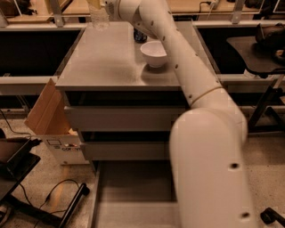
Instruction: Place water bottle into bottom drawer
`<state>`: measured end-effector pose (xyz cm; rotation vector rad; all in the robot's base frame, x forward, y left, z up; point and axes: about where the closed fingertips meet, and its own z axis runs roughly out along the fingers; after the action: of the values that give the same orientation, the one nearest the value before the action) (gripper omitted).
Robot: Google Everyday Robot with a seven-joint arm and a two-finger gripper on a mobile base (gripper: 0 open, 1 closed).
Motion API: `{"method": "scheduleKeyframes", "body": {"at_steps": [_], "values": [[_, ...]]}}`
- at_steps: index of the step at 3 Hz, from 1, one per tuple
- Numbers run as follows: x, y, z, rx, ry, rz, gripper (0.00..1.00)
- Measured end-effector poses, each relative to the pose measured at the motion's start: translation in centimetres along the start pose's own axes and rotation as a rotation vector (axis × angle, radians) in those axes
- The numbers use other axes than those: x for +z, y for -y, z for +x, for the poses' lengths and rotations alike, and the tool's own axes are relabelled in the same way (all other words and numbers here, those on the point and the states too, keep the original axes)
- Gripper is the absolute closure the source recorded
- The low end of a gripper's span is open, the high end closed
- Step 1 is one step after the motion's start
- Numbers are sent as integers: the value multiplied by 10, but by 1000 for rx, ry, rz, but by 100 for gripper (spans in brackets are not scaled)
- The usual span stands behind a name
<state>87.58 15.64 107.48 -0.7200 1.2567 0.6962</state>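
Note:
The water bottle (99, 18) is at the top left, over the far left part of the grey cabinet top (102, 62). Only its clear lower body shows; the cap is cut off by the frame's top edge. My gripper (96, 3) is at the very top edge, shut on the bottle's upper part. My white arm (187, 75) runs from the bottom right up to it. The bottom drawer (133, 196) is pulled out below the two flat-fronted drawers, and its grey tray shows nothing inside.
A white bowl (153, 53) stands on the cabinet top beside my arm. A dark blue can (140, 35) stands behind it, partly hidden. A cardboard box (46, 118) leans left of the cabinet. Cables and a black stand (26, 187) lie on the floor at left.

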Motion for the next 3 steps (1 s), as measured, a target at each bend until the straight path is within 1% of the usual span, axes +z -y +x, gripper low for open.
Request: {"method": "scheduleKeyframes", "body": {"at_steps": [1,2,3], "values": [[-72,6,-109,-110,134,124,100],[-138,-28,-206,-144,242,221,100],[-167,-75,-205,-105,230,207,100]]}}
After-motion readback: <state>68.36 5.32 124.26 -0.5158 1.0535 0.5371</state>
